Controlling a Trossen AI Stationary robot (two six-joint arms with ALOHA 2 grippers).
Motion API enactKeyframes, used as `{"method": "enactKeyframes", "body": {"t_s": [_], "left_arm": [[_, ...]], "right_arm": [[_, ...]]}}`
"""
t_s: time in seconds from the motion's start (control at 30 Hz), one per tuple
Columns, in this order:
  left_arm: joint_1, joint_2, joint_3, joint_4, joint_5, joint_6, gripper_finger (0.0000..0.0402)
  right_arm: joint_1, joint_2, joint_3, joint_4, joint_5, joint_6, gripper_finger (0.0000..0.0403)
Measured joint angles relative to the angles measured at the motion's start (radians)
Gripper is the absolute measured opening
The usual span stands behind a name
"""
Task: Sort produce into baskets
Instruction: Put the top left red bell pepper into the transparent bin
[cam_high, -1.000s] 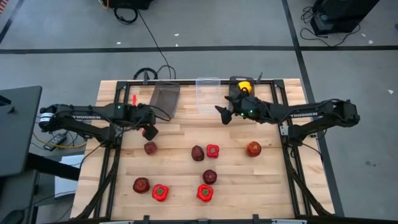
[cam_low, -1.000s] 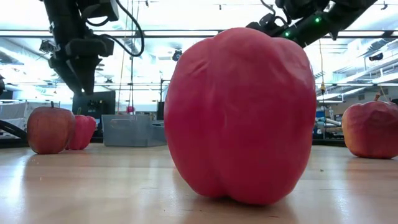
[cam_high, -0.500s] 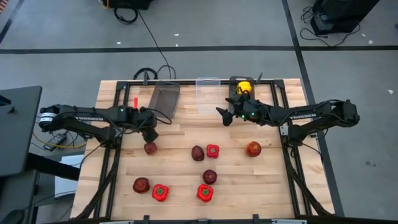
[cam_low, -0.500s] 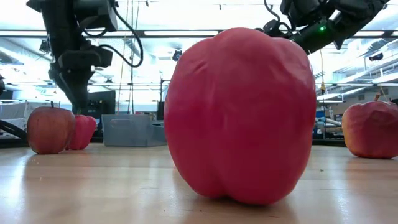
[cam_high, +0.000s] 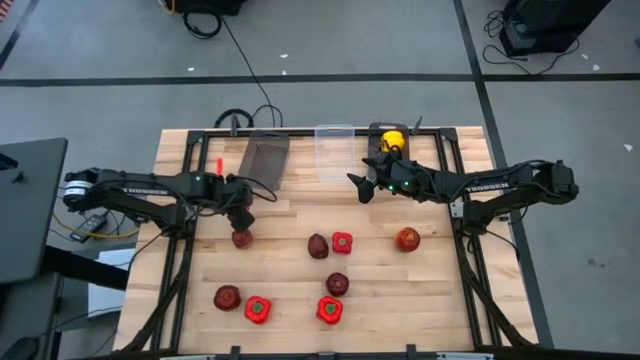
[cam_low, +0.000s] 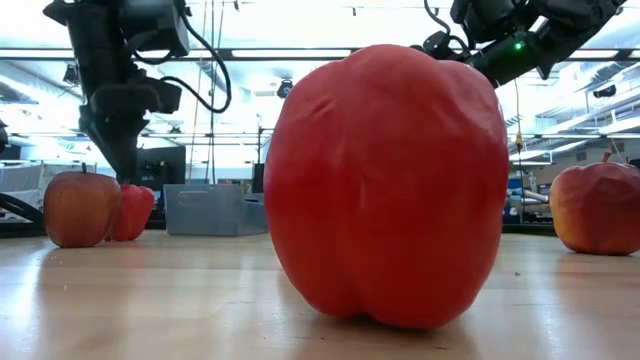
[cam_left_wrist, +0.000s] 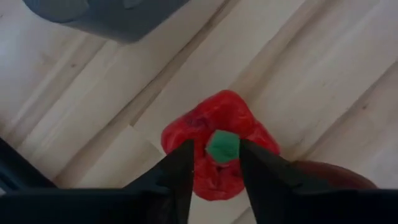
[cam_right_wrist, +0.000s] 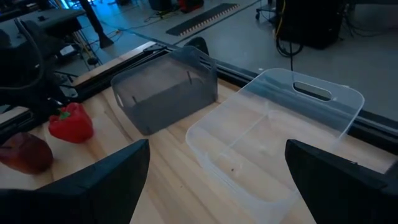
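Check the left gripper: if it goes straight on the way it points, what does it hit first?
The left gripper would meet the red bell pepper first: its fingers straddle the green stem. Whether they touch yet is unclear.

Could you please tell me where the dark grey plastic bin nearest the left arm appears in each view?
High view: the dark grey plastic bin stands at the table's far edge, left of centre.
Low view: far back, left of the large red pepper.
Left wrist view: beyond the small red pepper.
Right wrist view: beside the clear plastic bin.
Shared landmark: the dark maroon apple.
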Motion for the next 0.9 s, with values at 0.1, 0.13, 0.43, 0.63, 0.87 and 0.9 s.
{"method": "enactKeyframes", "body": {"t_s": [0.1,0.13,0.43,0.63,0.87,0.9], "left_arm": [[0.002,0.021,-0.001,0.004,-0.007,0.018,0.0102],[0.002,0.032,-0.001,0.007,-0.006,0.024,0.0094],[0.002,0.077,0.005,0.070,0.019,0.084,0.0020],[0.025,0.074,0.116,0.053,0.028,0.156,0.0013],[0.125,0.124,0.297,0.060,0.016,0.293,0.0011],[0.144,0.143,0.330,0.070,0.011,0.320,0.0011]], "right_arm": [[0.000,0.000,0.000,0.000,0.000,-0.006,0.0384],[0.001,0.000,0.000,0.000,0.000,-0.006,0.0384],[0.028,0.000,0.000,-0.016,0.000,-0.013,0.0375],[0.051,0.000,0.000,-0.054,0.009,-0.005,0.0362],[0.080,0.000,-0.040,-0.069,0.092,0.022,0.0348],[0.084,0.000,-0.047,-0.067,0.108,0.034,0.0346]]}}
